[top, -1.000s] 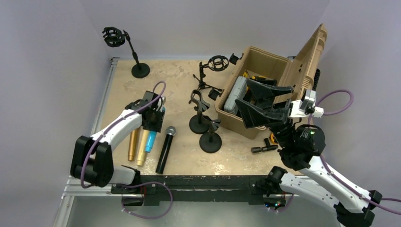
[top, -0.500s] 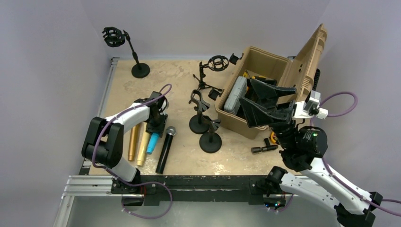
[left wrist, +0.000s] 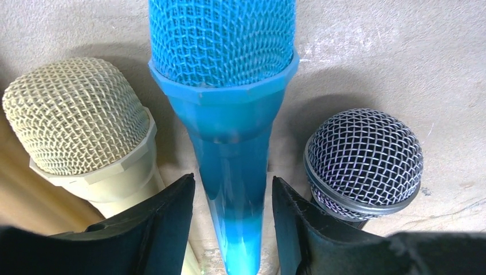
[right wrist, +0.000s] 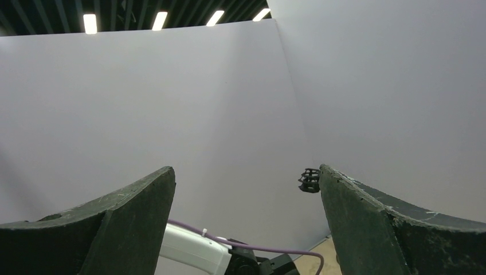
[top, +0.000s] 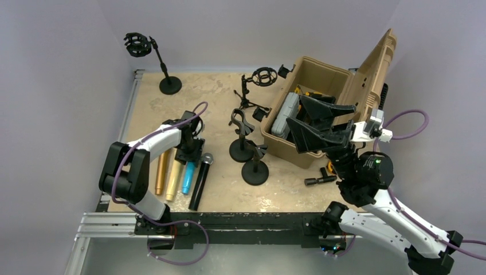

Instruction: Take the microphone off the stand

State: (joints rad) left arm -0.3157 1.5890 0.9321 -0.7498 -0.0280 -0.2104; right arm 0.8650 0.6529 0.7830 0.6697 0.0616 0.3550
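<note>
The blue microphone [left wrist: 229, 114] lies flat on the table between a champagne-gold microphone [left wrist: 80, 120] and a black one with a grey grille [left wrist: 364, 157]. My left gripper [left wrist: 234, 229] straddles its blue handle, open, with a narrow gap showing on each side of the handle. From above, my left gripper [top: 192, 156] stands over the blue microphone [top: 188, 180]. The nearest stand [top: 241, 146] holds an empty black clip. Raised over the case, my right gripper [top: 314, 123] is open and holds nothing.
Two gold microphones [top: 167, 176] and the black one [top: 200, 180] lie beside the blue one. A short stand [top: 255, 170], a tripod with a shock mount [top: 262, 77] and a tall stand [top: 170, 85] stand around. An open tan case [top: 338, 86] sits at the right.
My left jaws have parted and let go of the blue microphone, which now lies a little nearer the front edge. The left elbow swung back earlier. The right gripper barely shifted.
</note>
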